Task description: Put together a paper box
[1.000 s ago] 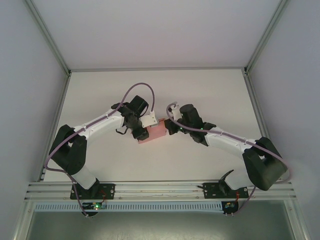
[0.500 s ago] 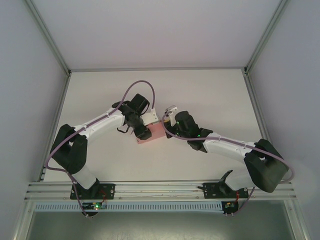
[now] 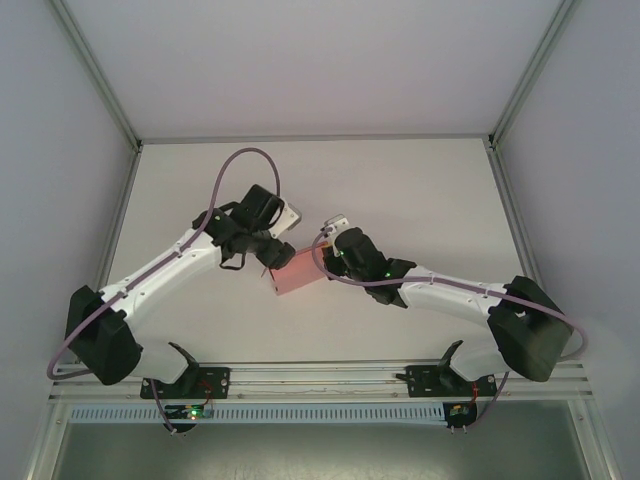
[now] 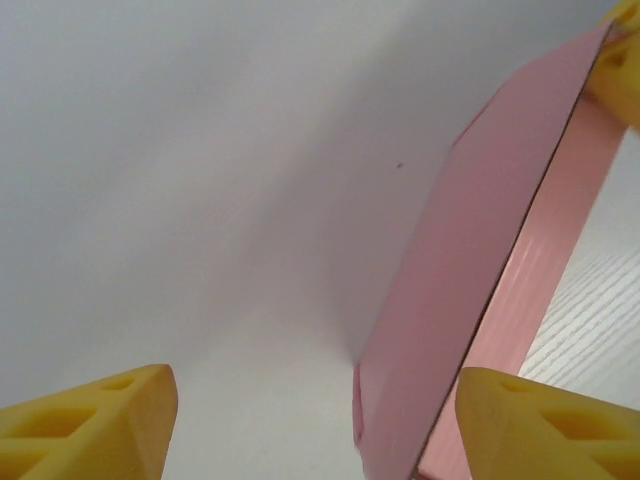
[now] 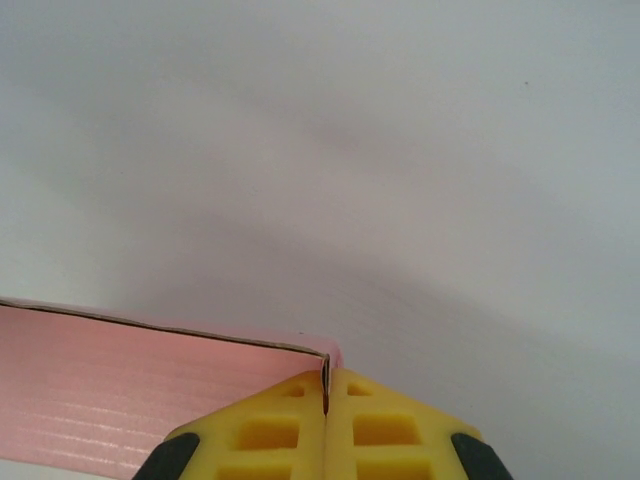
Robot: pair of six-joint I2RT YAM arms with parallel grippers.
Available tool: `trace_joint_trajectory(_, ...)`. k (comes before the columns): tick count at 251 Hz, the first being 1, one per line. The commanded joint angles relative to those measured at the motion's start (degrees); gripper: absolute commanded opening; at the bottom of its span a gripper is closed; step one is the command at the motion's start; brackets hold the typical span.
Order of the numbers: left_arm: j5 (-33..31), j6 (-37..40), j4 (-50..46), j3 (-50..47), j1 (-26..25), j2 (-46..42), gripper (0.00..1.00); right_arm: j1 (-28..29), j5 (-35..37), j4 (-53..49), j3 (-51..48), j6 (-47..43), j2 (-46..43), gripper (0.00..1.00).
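The paper box (image 3: 296, 273) is a small folded pink piece held up above mid-table between the two arms. My right gripper (image 3: 322, 264) is at its right edge, shut on a thin corner of the card. The right wrist view shows the yellow fingers (image 5: 270, 430) pressed together on that corner of the paper box (image 5: 120, 385). My left gripper (image 3: 266, 254) stands open just left of the box. In the left wrist view the pink paper box (image 4: 480, 250) rises on edge between the spread fingertips (image 4: 545, 425), close to the right one and not pinched.
The white table (image 3: 420, 190) runs wide behind and beside the box, bounded by grey walls and an aluminium frame (image 3: 320, 378) at the near edge. Purple cables loop over both wrists.
My left gripper has opened, let go of the box and drawn back to the left. The right gripper has stayed about where it was, still holding the box.
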Motion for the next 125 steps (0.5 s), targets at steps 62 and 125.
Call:
trace_joint_trajectory(62, -7.8, -17.2, -8.1, -2.5, -4.0, 0.4, 0.37, 2.1, 6.0, -5.4, 2.8, -0.3, 1.6, 0.00)
trace_joint_trajectory(125, -5.0, -21.5, -8.4, -3.2, -3.9, -0.9, 0.28, 2.6, 7.7, -5.8, 1.9, 0.0, 0.0, 0.00)
